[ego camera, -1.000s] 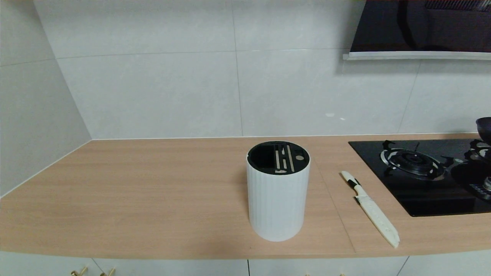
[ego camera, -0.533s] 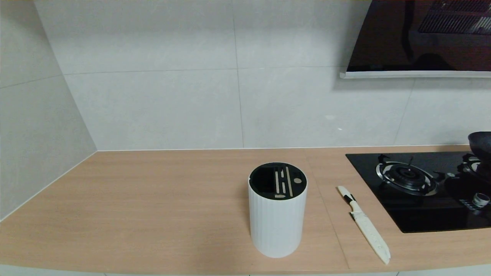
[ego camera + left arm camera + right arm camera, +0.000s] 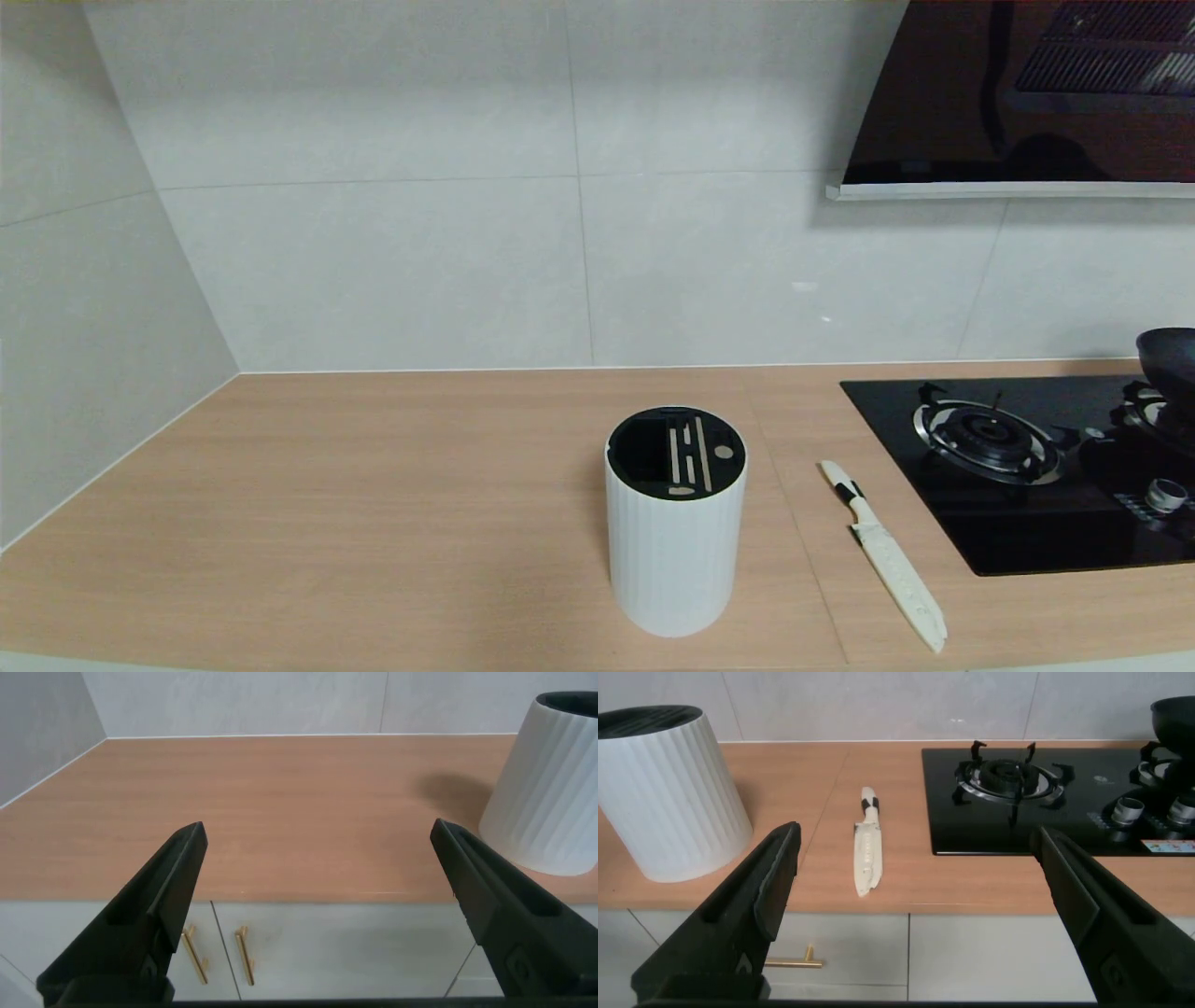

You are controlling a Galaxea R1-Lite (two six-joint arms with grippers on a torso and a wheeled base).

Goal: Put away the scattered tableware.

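A white ribbed cylindrical holder (image 3: 676,527) with a black slotted top stands upright on the wooden countertop (image 3: 373,504). To its right a white knife (image 3: 882,553) with a black band on its handle lies flat, blade toward the counter's front edge. My left gripper (image 3: 318,835) is open in front of the counter, the holder (image 3: 547,784) off to one side of it. My right gripper (image 3: 915,835) is also open and holds nothing; the knife (image 3: 867,842) lies on the counter beyond its fingers, with the holder (image 3: 668,789) beside it.
A black gas hob (image 3: 1018,457) with burners sits at the right, a dark pot (image 3: 1167,355) on its far burner. A range hood (image 3: 1018,93) hangs above. Tiled walls close the back and left. Cabinet doors with brass handles (image 3: 220,957) lie below the counter.
The head camera has tilted upward, so the whole scene sits lower in the picture. The holder and knife have not moved on the counter.
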